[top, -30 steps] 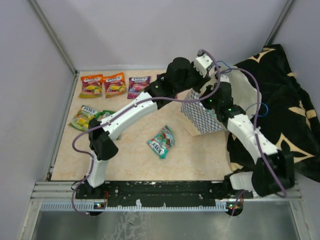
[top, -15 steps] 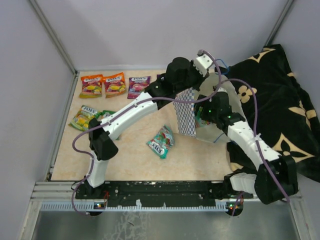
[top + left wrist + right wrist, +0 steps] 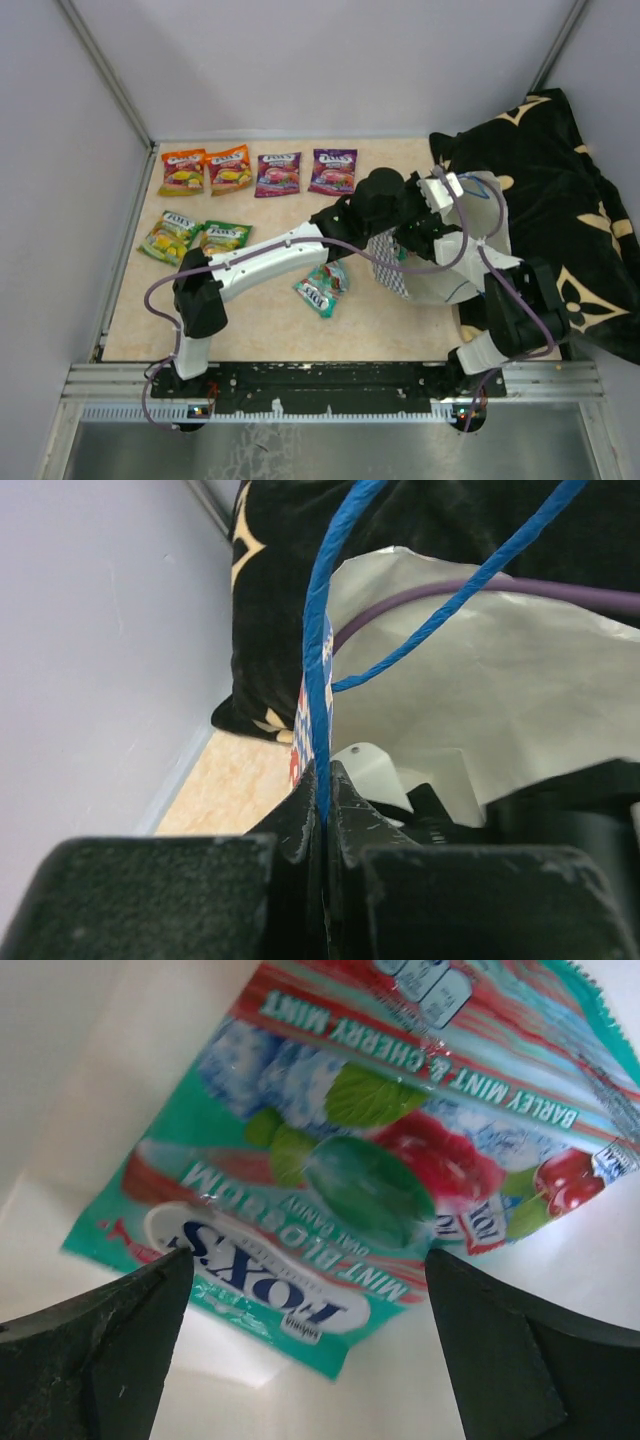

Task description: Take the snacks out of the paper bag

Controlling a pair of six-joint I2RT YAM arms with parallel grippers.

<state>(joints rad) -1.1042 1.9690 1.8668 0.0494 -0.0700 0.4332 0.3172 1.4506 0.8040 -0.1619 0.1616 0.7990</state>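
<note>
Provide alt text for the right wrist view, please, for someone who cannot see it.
A teal mint candy packet lies on the white inside of the paper bag, between the right gripper's two open black fingers.

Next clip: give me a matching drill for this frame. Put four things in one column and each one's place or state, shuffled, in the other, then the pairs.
1. left gripper
2. right gripper
3. orange packets
4. black cloth

A. open, over a teal packet inside the bag
B. lying to the right of the bag
C. side by side at the far left corner of the table
D. shut on the blue cord

Pairs: 1-D, 2-A, 3-C, 4-B
</note>
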